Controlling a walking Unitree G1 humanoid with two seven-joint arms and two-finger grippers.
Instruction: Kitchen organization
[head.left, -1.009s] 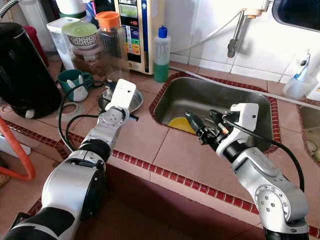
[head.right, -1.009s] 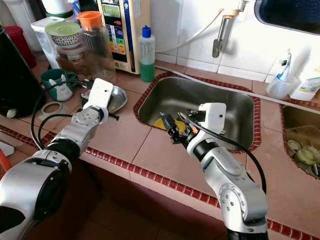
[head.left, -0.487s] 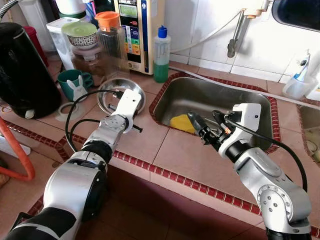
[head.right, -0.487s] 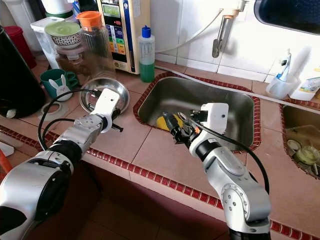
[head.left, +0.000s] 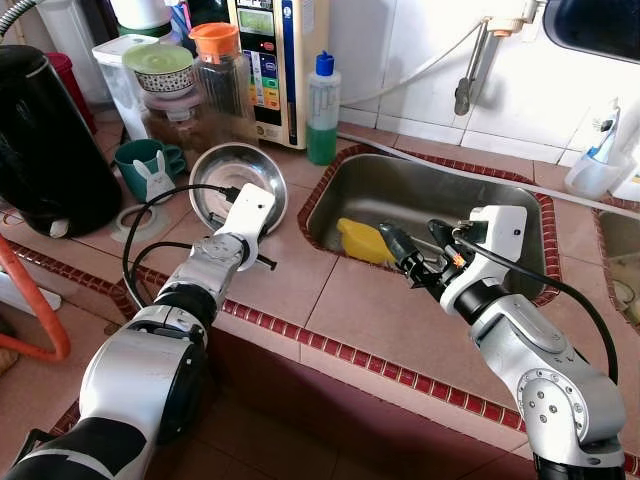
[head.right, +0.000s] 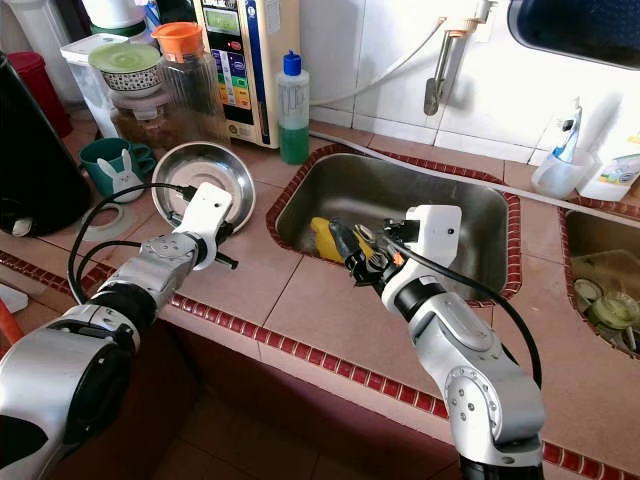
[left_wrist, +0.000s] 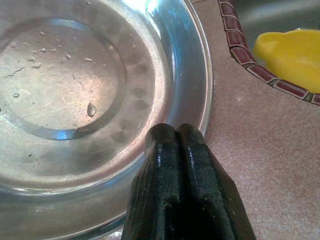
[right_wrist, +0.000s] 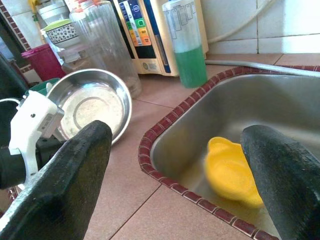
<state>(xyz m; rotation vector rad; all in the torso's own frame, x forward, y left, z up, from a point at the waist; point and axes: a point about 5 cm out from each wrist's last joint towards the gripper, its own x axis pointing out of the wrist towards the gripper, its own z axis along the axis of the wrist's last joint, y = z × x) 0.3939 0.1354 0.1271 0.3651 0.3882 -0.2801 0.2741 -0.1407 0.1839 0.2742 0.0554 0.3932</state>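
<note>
Down pushes the left gripper (left_wrist: 176, 131), fingers pressed together, on the round steel bowl's rim; right gripper (right_wrist: 175, 165), spread wide, should descend squarely over the yellow dish (right_wrist: 231, 173).

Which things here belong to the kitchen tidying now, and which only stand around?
In the job:
- steel bowl, tilted, left hand shut at its rim
- yellow item in the sink, right hand open near it

Standing around:
- green soap bottle
- black kettle
- green mug

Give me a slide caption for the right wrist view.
Open right tool frames a yellow dish in the sink, steel bowl on the counter beside it.
</note>
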